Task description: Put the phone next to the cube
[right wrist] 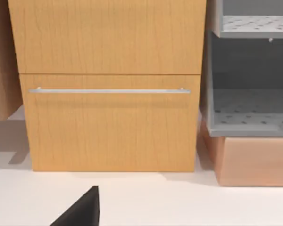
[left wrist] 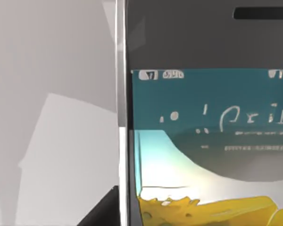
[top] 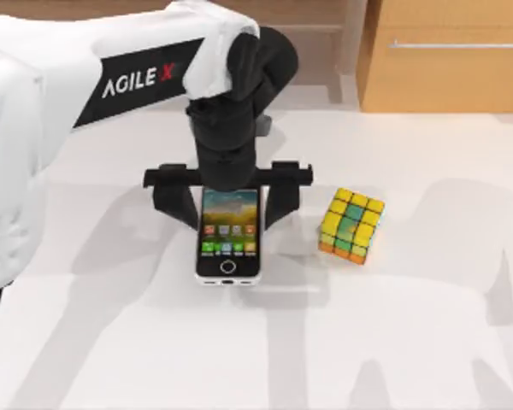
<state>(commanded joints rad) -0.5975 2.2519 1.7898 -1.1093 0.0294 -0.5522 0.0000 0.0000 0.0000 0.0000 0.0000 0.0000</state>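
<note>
- my left gripper hung over the far end of the phone, fingers spread wide apart on both sides.
- the phone lay flat on the tabletop, near the cube on its right, apart.

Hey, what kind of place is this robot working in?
Likely a rendered office or home workspace: a white table holding a phone and puzzle cube, backed by a wooden drawer cabinet and grey perforated shelves. The left claw straddles the phone.
</note>
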